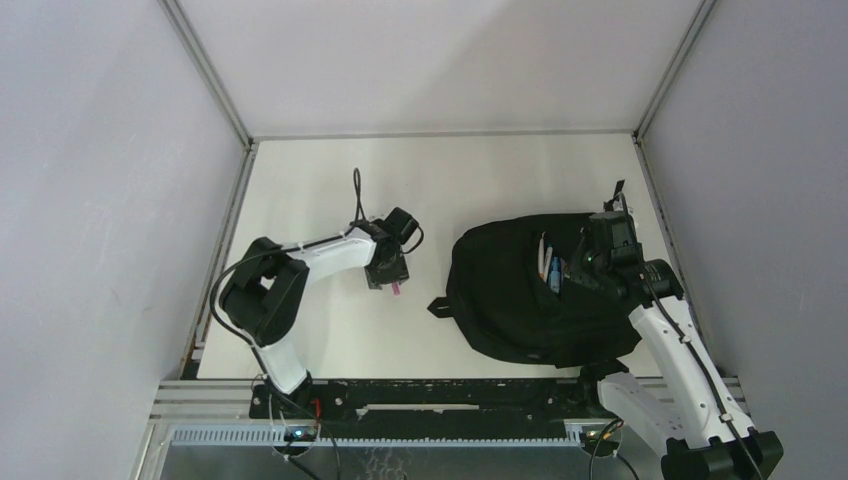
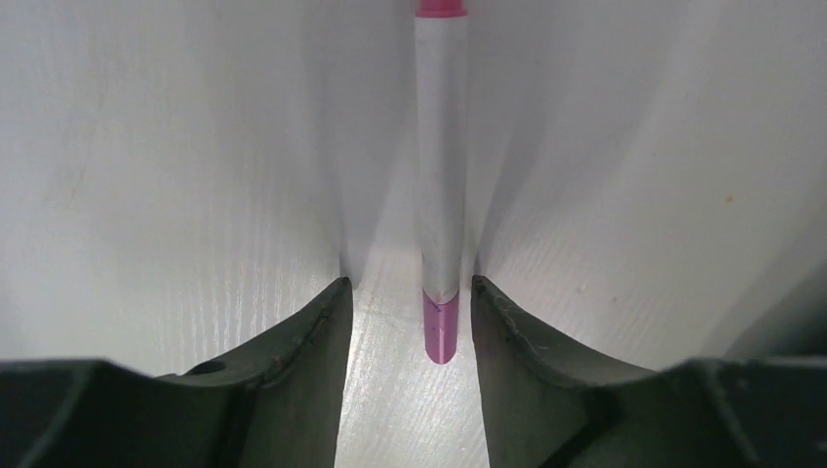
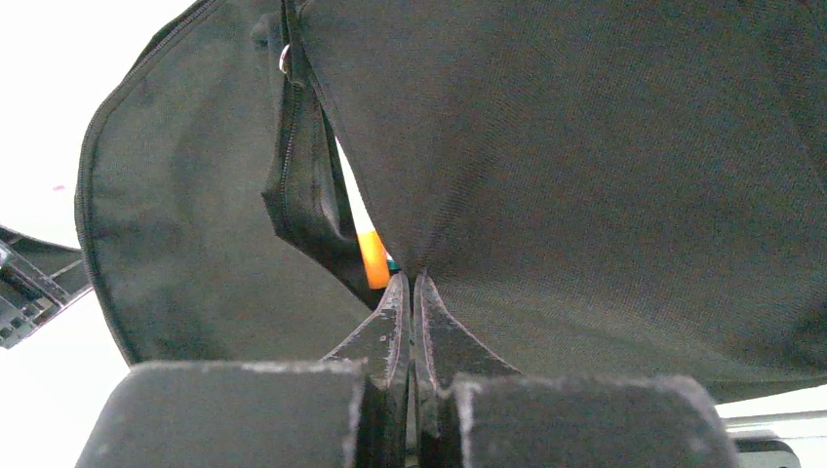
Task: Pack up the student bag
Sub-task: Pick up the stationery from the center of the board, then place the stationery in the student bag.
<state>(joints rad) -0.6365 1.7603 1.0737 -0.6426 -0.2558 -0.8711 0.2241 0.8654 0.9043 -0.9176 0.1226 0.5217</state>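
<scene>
The student bag [image 1: 520,300] is a large black backpack lying at the right of the table, its front pocket open with several pens [image 1: 548,266] standing in it. My right gripper [image 1: 592,262] is shut on the bag's fabric at the pocket edge. In the right wrist view it [image 3: 413,283] pinches the black cloth [image 3: 585,175], with an orange pen [image 3: 373,258] showing in the gap. My left gripper [image 1: 390,278] is open and low over the table left of the bag. A white pen with pink ends [image 2: 441,195] lies between its fingers [image 2: 302,341], closer to the right one, not clamped.
The white table [image 1: 330,340] is walled by grey panels on the left, right and back. A black strap end [image 1: 438,306] of the bag sticks out to the left. The arm bases stand on the rail at the near edge [image 1: 440,395].
</scene>
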